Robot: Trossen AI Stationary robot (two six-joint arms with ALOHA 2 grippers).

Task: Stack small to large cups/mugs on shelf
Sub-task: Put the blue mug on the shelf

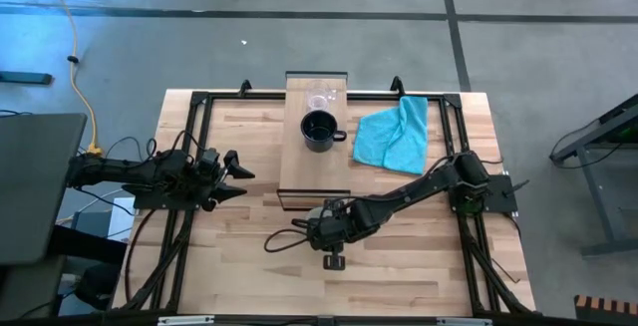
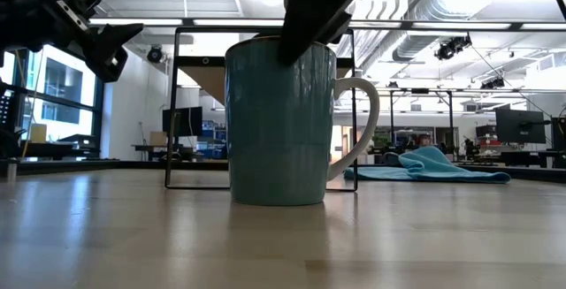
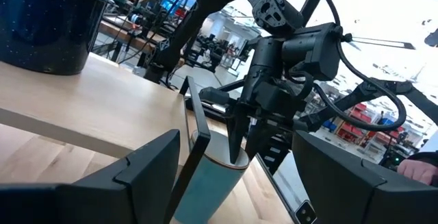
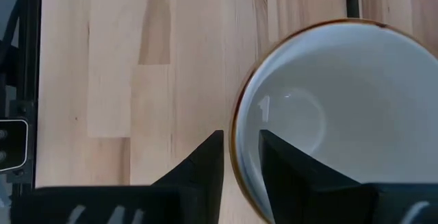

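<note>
Right gripper (image 4: 239,166) pinched on rim of teal mug (image 2: 283,121), one finger inside, one outside. Mug stood on table just in front of shelf (image 1: 315,157); black mug (image 1: 319,132) and glass cup (image 1: 320,100) already set there. Lift onto shelf's near end judged next; firm grip required. Left gripper (image 1: 235,178) spread, parked left of shelf.

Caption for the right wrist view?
Right tool straddles the teal mug's rim, one finger inside, one outside, mug standing on the table.
</note>
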